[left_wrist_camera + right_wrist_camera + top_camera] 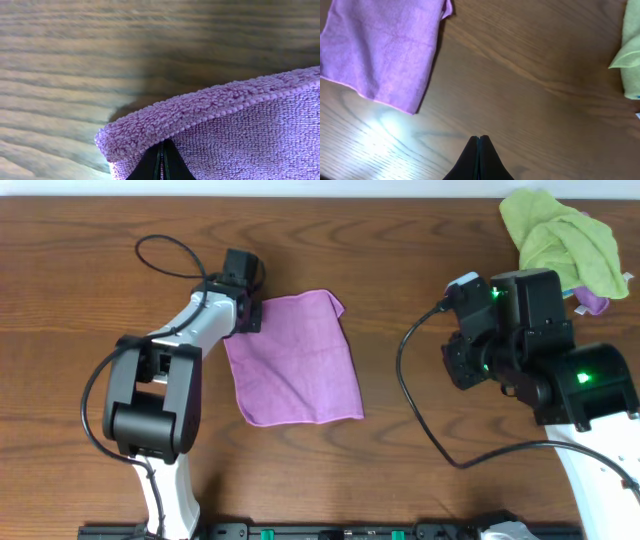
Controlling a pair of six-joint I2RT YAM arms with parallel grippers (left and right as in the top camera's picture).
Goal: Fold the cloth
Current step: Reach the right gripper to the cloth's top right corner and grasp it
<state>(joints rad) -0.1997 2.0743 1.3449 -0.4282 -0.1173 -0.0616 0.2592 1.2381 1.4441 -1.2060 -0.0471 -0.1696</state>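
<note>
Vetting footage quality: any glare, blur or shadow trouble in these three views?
Overhead: evenly lit and sharp. Left wrist: the table beyond is blurred, the cloth weave crisp, a shadow under its edge. Right wrist: white glare on the table by the cloth's corner.

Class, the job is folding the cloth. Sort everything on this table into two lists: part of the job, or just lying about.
Part of the job: purple cloth, spread out; left gripper, shut on its edge near a corner; right gripper, shut, holding nothing.
Just lying about: lime-green cloth, crumpled at the far right corner.
</note>
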